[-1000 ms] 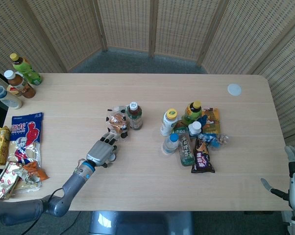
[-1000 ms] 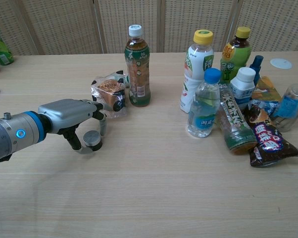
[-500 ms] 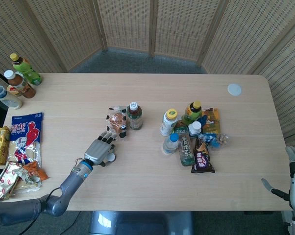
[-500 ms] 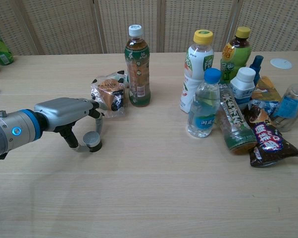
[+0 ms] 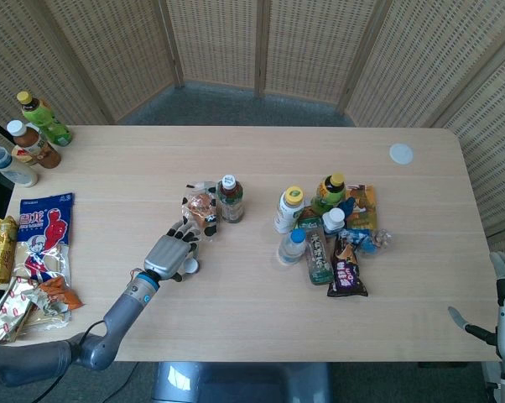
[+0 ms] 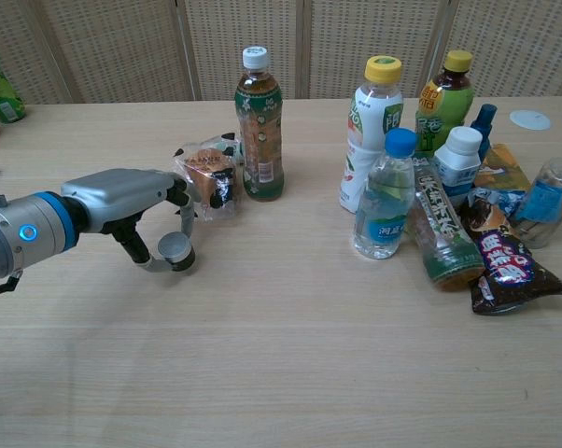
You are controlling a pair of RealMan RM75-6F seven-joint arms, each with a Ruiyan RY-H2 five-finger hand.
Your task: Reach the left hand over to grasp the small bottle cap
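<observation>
The small grey bottle cap (image 6: 175, 249) (image 5: 190, 266) sits between the thumb and fingers of my left hand (image 6: 136, 201) (image 5: 170, 256), which pinches it just above the tabletop, slightly tilted. The hand reaches in from the left, in front of a wrapped pastry (image 6: 206, 179) and a dark tea bottle (image 6: 259, 126). My right hand (image 5: 504, 306) hangs off the table's right front corner with fingers apart and nothing in it; the chest view does not show it.
Several bottles and snack packs (image 5: 324, 235) are clustered right of centre. A white round lid (image 5: 401, 154) lies far right at the back. Bottles (image 5: 30, 134) and snack bags (image 5: 43, 235) line the left edge of the table (image 5: 236, 319).
The left hand has closed on the cap and shifted slightly up and toward the pastry; the cap now sits higher and tilted. The right hand is unchanged.
</observation>
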